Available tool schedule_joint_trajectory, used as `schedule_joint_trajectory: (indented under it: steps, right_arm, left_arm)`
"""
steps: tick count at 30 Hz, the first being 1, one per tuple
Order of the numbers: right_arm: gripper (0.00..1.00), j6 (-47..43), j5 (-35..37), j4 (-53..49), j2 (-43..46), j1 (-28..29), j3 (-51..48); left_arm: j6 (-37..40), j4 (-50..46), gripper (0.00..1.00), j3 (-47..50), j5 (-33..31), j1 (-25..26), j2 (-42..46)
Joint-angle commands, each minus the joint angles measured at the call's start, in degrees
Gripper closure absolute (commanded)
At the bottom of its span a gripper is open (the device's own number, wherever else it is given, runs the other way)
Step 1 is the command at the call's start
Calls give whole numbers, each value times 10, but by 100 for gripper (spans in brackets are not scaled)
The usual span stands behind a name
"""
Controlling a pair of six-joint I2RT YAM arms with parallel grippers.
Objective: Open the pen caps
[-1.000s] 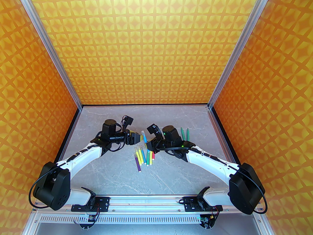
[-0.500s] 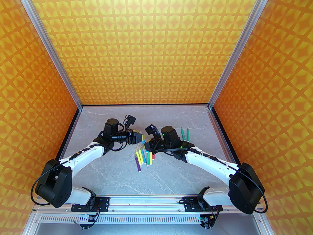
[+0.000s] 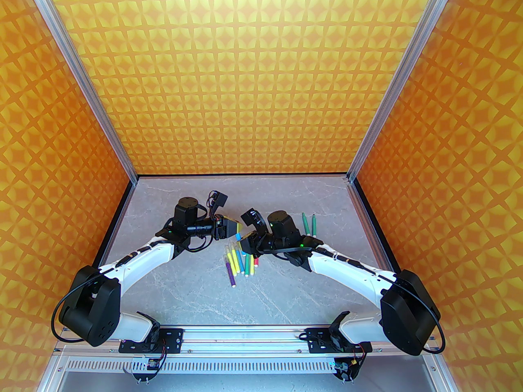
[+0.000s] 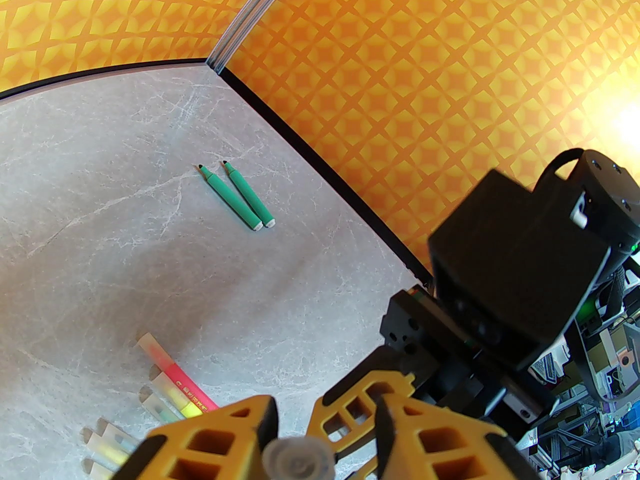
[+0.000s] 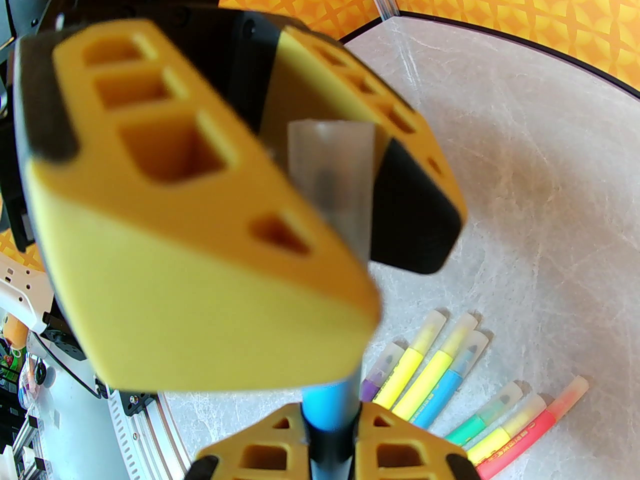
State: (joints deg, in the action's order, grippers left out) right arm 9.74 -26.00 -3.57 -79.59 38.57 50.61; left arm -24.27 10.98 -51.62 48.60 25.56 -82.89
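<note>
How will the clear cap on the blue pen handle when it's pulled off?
The cap looks thin-walled and translucent, so it is probably light and slightly squeezable. Its smooth plastic may slip in the left gripper. Being round, it would likely roll if dropped on the flat table.

Bright even light, soft shadows, glare in left wrist view, close foreground blurred, edges bowed
</note>
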Motion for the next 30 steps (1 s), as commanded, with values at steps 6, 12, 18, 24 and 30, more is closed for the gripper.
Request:
schedule_joint_trajectory:
  steps: [6,12,18,24,30]
  right_arm:
    - [99,-6,6,26,1,4,-10]
    - [73,0,21,53,11,4,-25]
    - [64,5,21,76,6,4,-31]
    - [66,9,17,91,-3,4,-30]
    - [87,4,10,87,6,4,-36]
  left_arm:
    - [-5,11,83,-16,13,5,-4]
    - [-14,18,95,-16,15,6,-3]
    - [-32,42,98,-16,24,6,-3]
    - [-52,69,100,-13,38,6,-1]
    - [-52,69,100,-13,38,6,0]
